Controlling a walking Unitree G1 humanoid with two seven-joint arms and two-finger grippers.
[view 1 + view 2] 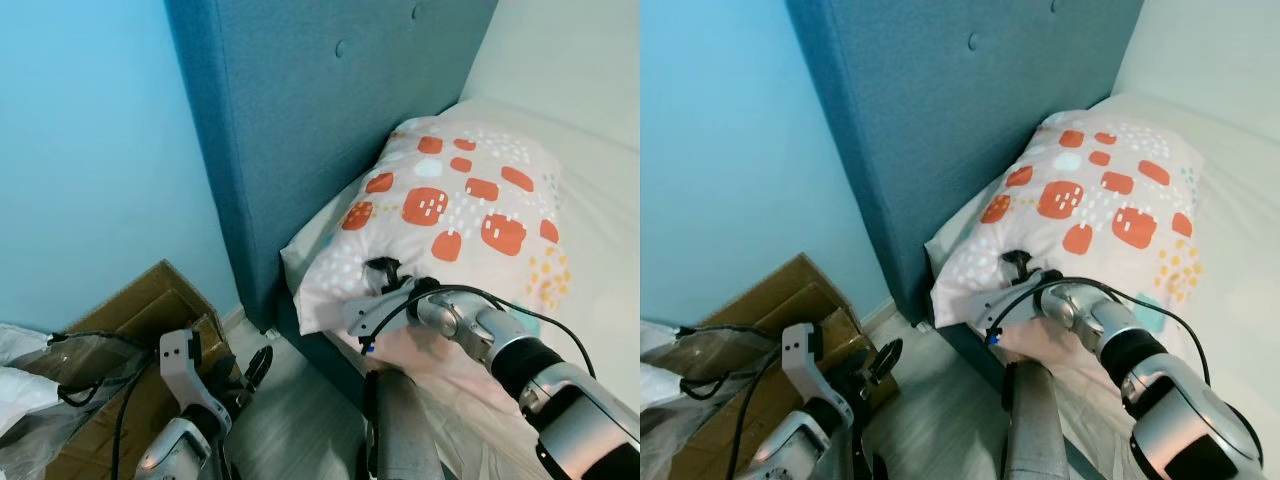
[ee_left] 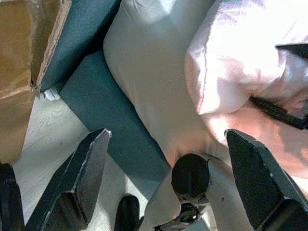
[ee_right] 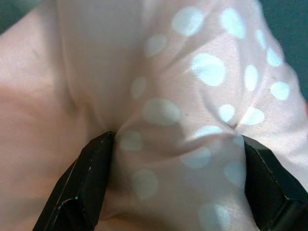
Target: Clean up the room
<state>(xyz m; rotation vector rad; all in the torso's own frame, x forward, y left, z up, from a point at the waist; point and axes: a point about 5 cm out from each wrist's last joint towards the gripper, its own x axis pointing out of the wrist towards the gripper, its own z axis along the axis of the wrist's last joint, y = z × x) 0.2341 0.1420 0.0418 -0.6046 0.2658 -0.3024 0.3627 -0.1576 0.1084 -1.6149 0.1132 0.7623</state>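
Right gripper [image 3: 175,183] around pillow [image 1: 455,210] corner

Head views downward, wrist views close

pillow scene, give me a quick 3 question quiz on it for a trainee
1. True or false: the right gripper has its fingers pressed into the pillow at the corner nearest the headboard.
2. What lies on the floor to the robot's left, by the light blue wall? A) a cardboard box B) a laundry basket C) a chair
3. Fill in: the left gripper hangs low over the ____, its fingers open, holding nothing.

Key
1. True: the right wrist view shows fabric bunched between the two fingers.
2. A, the cardboard box.
3. floor
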